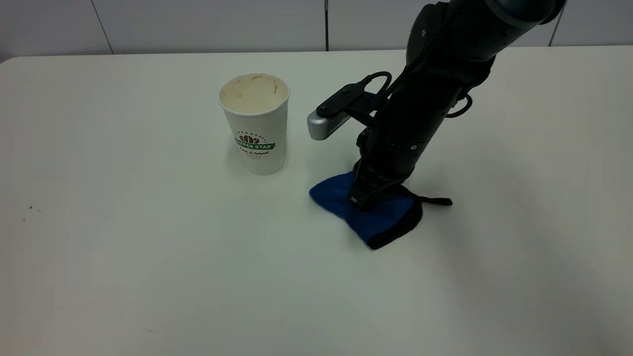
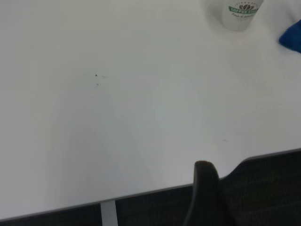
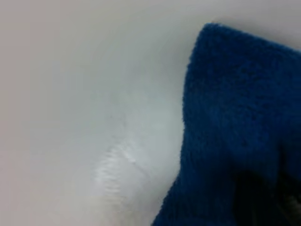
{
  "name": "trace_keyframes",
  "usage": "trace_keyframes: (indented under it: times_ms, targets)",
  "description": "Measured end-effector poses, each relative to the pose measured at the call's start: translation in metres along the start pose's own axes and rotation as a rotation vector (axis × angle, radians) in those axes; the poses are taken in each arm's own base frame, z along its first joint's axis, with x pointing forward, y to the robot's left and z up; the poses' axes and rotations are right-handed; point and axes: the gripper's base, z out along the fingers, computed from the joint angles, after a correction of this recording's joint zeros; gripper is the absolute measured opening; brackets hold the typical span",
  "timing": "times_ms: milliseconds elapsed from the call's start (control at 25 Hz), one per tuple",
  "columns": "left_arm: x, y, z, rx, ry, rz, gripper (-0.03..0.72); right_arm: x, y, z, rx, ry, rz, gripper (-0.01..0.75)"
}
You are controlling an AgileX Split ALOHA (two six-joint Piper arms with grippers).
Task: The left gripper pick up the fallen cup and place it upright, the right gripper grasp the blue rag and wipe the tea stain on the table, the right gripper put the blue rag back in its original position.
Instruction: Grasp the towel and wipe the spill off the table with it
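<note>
The cup (image 1: 254, 123) stands upright on the white table (image 1: 148, 257), its mouth up and its inside stained brown. It also shows in the left wrist view (image 2: 237, 12). My right gripper (image 1: 362, 199) points down and presses into the blue rag (image 1: 368, 212), which lies bunched on the table to the right of the cup. The rag fills much of the right wrist view (image 3: 235, 117). No brown tea stain shows; only a faint pale streak (image 3: 115, 167) lies beside the rag. My left gripper (image 2: 207, 195) is out of the exterior view, held back past the table's edge.
Tiny dark specks (image 1: 30, 208) lie at the table's left. The rag's black loop tail (image 1: 437, 201) trails right. The right arm's silver-tipped bar (image 1: 321, 126) hangs close to the cup's right side. A wall stands behind the table.
</note>
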Motion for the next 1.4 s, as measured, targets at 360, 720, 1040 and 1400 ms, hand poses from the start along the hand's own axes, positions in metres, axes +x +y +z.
trace_keyframes:
  times_ms: [360, 720, 1040, 1400]
  targets:
    - [0.000, 0.000, 0.000, 0.000, 0.000, 0.000, 0.518, -0.009, -0.048, -0.009, 0.289, -0.256, 0.185, 0.035]
    - [0.000, 0.000, 0.000, 0.000, 0.000, 0.000, 0.518, -0.012, -0.017, -0.001, 0.191, -0.157, 0.159, 0.035]
    - [0.000, 0.000, 0.000, 0.000, 0.000, 0.000, 0.518, 0.034, -0.066, -0.018, 0.117, 0.035, 0.309, 0.035]
    - [0.000, 0.000, 0.000, 0.000, 0.000, 0.001, 0.518, 0.102, -0.164, -0.049, 0.287, -0.070, 0.645, 0.057]
